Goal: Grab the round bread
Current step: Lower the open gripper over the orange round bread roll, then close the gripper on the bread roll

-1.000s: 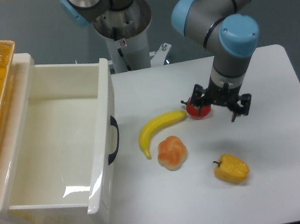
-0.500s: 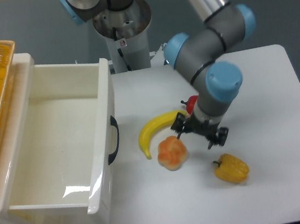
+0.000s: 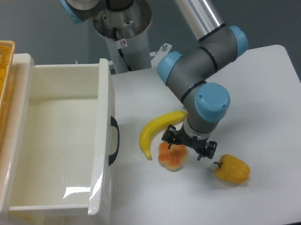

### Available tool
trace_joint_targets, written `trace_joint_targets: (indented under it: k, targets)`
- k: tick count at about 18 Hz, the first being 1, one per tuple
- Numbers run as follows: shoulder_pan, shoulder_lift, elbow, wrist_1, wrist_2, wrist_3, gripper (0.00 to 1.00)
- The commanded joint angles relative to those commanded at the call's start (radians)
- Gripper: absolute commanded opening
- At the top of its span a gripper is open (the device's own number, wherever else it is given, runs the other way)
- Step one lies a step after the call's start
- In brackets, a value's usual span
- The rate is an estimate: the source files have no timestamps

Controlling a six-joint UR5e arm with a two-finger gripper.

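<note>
The gripper (image 3: 188, 143) hangs over the round bread (image 3: 172, 158), fingers spread wide to either side and not gripping it. The bread sits on the white table (image 3: 270, 96), just below the banana (image 3: 156, 132), with the yellow pepper (image 3: 232, 169) near on its right. The open drawer (image 3: 60, 141) stands off to the left.

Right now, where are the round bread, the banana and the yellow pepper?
round bread (image 3: 173, 159): fixed camera, exposed lower front.
banana (image 3: 152, 132): fixed camera, middle of its curve.
yellow pepper (image 3: 233, 169): fixed camera, centre of body.
</note>
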Motion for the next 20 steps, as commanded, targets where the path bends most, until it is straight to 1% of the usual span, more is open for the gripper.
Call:
trace_joint_targets:
  k: [2, 10, 11, 14, 17, 18, 20]
  targets:
    - [-0.002, -0.002, -0.009, 0.002, 0.0, -0.006, 1.0]
    - [-0.003, -0.014, -0.008, 0.002, 0.0, -0.02, 1.0]
    - [-0.003, -0.015, -0.008, 0.002, 0.002, -0.02, 0.94]
    - [-0.003, -0.017, -0.008, 0.002, 0.0, -0.032, 0.72]
    - [-0.003, -0.017, -0.008, 0.002, 0.002, -0.041, 0.65]
    - [-0.003, -0.017, -0.006, 0.0, 0.002, -0.043, 0.58]
    - [-0.003, -0.017, -0.006, 0.0, 0.003, -0.046, 0.4]
